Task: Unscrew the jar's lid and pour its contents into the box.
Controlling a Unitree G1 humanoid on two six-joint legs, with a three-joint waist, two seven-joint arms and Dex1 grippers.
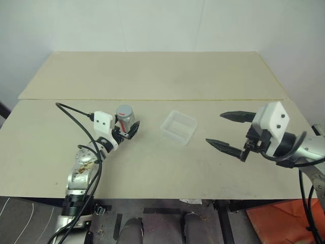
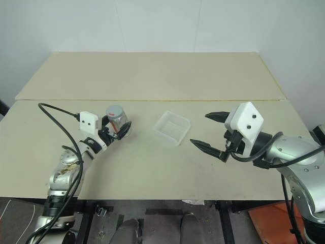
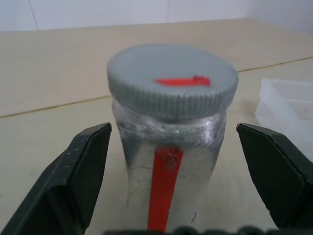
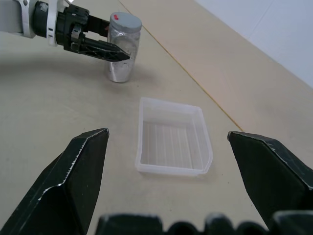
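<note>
Your table [image 1: 152, 168] fills the middle of the head view, tan and split by a seam. Right of centre, your right gripper [image 1: 230, 131] hangs above the surface with its fingers spread wide, nothing between them, pointing toward the box [image 1: 179, 127]. That clear box sits just right of the frame's centre, upright and apart from both grippers. Left of centre, your left gripper [image 1: 127, 130] has its fingers wide too, one on each side of the jar [image 1: 125, 120]. In the left wrist view there's a gap on both sides, so no contact visible. The jar stands upright on the table, left of the box, with the grey lid [image 3: 172, 81] on top.
</note>
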